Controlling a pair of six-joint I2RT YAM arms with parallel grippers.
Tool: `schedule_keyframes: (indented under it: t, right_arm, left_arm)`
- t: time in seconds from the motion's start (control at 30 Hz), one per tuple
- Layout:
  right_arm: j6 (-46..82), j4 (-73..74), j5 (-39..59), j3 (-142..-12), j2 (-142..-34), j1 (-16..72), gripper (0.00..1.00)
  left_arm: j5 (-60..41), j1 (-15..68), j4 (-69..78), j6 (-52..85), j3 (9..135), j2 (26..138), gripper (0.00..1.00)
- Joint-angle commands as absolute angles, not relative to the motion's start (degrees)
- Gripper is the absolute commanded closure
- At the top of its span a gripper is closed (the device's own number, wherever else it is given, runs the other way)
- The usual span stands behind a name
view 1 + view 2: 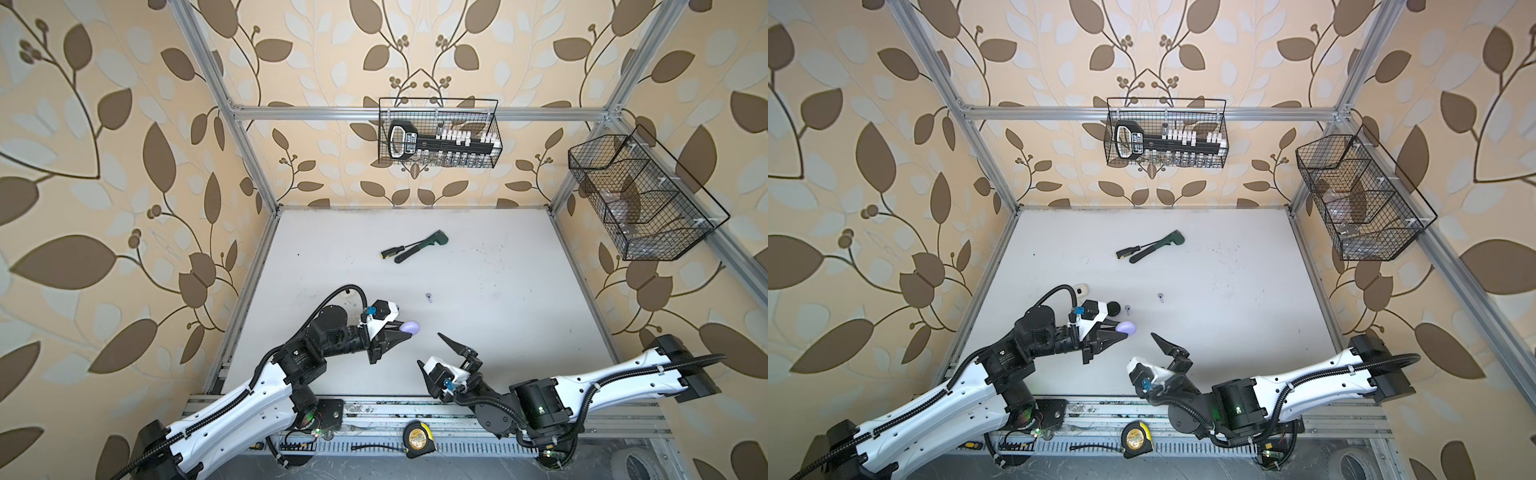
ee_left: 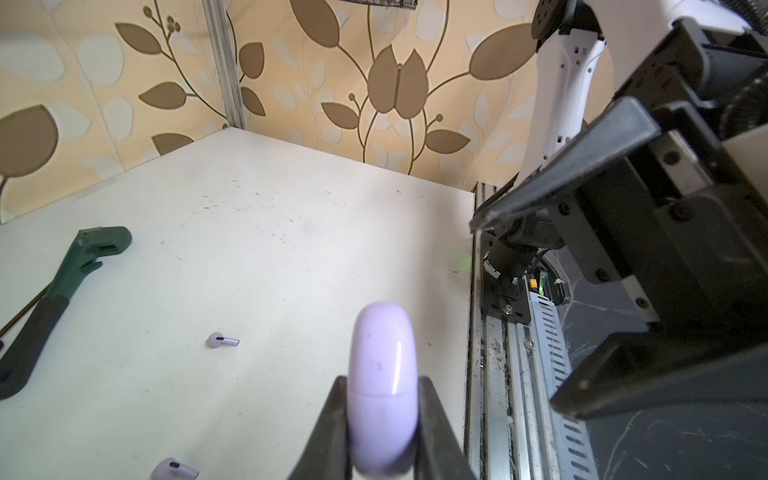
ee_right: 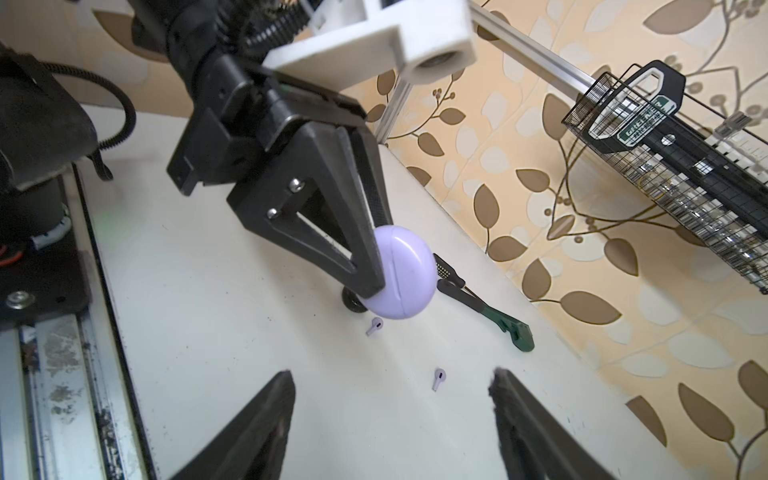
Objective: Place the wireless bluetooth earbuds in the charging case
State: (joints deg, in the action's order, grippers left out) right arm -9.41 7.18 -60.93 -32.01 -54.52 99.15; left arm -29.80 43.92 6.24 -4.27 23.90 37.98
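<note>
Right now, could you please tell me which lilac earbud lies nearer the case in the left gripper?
The earbud just beside the held lilac case; the other earbud lies alone, farther toward the wrench.

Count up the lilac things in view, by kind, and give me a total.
Lilac earbuds: 2, both loose on the table
Lilac case: 1, shut, held off the table in the left pincer
Total: 3
</note>
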Motion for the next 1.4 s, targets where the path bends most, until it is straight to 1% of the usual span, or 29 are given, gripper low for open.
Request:
schedule_keyframes:
  t: [0.0,0.07,0.23,0.3,0.53,0.63,0.77,1.03,1.37]
  right_arm:
    - [-5.4,9.45,-58.93,-33.48,-52.45,98.92,0.24]
    - [-2.86,10.18,-56.32,-33.9,-51.7,96.45,0.23]
    - [3.27,8.86,-46.87,-33.83,-51.2,88.16,0.28]
    - [3.86,8.79,-44.76,-33.74,-51.19,86.55,0.28]
    - [4.38,9.25,-41.82,-34.23,-52.15,84.85,0.29]
    - [4.6,8.93,-41.53,-34.75,-53.54,84.16,0.29]
    - [4.79,8.15,-43.91,-35.11,-54.57,83.37,0.3]
    - [6.62,6.69,-45.36,-35.15,-52.94,81.65,0.33]
    - [11.23,3.74,-44.3,-37.22,-53.94,79.73,0.34]
  left_arm:
    - [-32.05,44.3,9.87,-5.53,23.55,37.27,1.0]
    - [-33.38,44.3,9.58,-6.02,23.84,37.67,1.0]
    - [-35.59,44.3,9.14,-6.7,24.28,38.5,1.0]
    - [-35.98,44.3,9.05,-6.69,24.3,38.41,1.0]
    - [-37.66,44.3,8.92,-7.12,24.5,39.11,1.0]
    - [-38.26,44.3,8.79,-7.21,24.52,39.16,1.0]
    - [-39.05,44.3,8.79,-7.31,24.35,38.6,1.0]
    - [-40.52,44.3,8.88,-7.6,23.91,37.71,1.0]
    - [-40.43,44.3,9.4,-7.73,23.11,35.92,1.0]
